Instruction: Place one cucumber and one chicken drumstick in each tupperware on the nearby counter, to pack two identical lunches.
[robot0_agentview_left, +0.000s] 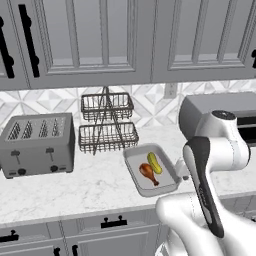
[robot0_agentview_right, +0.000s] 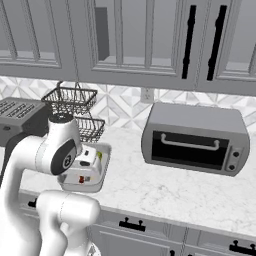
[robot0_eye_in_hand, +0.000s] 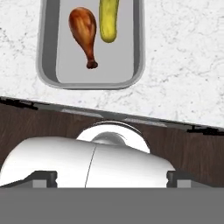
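White, faintly marbled stone makes up the counter (robot0_agentview_left: 90, 187), which runs over grey cabinet fronts with black handles. On it, from big to small: a grey toaster oven (robot0_agentview_right: 195, 137) with a dark glass door, a boxy grey 4-slot toaster (robot0_agentview_left: 37, 145), a 2-tier dark wire basket stand (robot0_agentview_left: 106, 122), then the shallow grey rectangular tupperware (robot0_agentview_left: 172, 167) near the front edge.

Inside that tray lie 1 glossy orange-brown chicken drumstick (robot0_eye_in_hand: 85, 33), bone end pointing toward the counter's front edge, and 1 yellowish-green cucumber (robot0_eye_in_hand: 108, 19) just beside it, apparently not touching.

By my reading this lunch is packed, and a 2nd tray remains to be filled.

The gripper's fingertips are wide apart in the hand view, so the jaws stand open and empty.

Risks, as I judge them: returning to this full tray would double-load it. The tray also sits close to the counter edge, so a low pass by the arm could nudge it off.
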